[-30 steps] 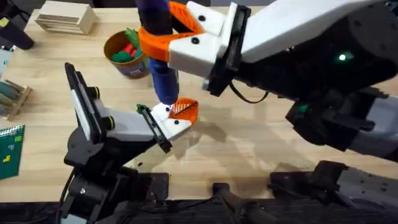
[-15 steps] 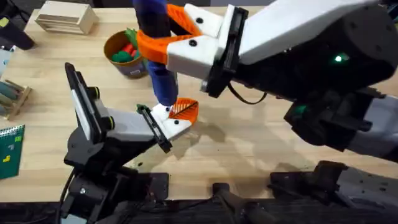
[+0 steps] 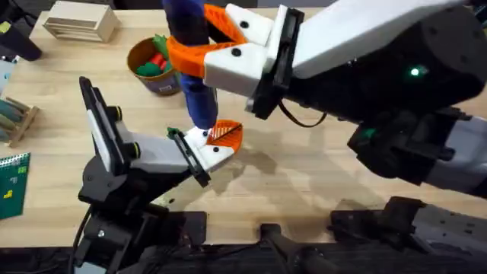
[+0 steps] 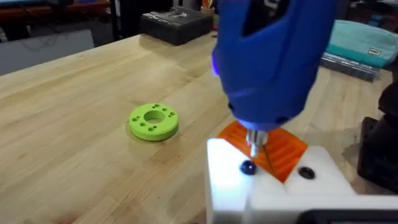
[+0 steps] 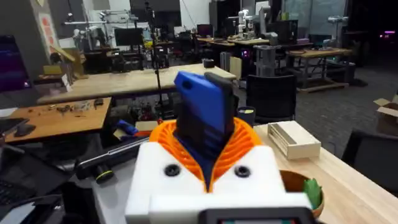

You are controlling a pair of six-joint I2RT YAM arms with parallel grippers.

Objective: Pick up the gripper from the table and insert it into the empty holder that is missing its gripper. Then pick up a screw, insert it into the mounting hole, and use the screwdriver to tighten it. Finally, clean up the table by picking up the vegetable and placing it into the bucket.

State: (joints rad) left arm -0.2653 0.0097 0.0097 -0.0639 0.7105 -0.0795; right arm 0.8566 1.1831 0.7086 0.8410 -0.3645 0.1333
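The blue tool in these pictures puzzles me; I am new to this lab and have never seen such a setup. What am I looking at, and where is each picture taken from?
Two robot arms work at a wooden table. One picture looks down from above; the other two come from cameras on each arm's wrist. The right gripper is shut on the screwdriver, holding it upright with its metal tip at the white holder, where the orange gripper already sits. The left wrist camera views that tip from close by, with a green ring lying beyond it. At the far side stand the bucket, with toy vegetables inside, and a pale wooden box.
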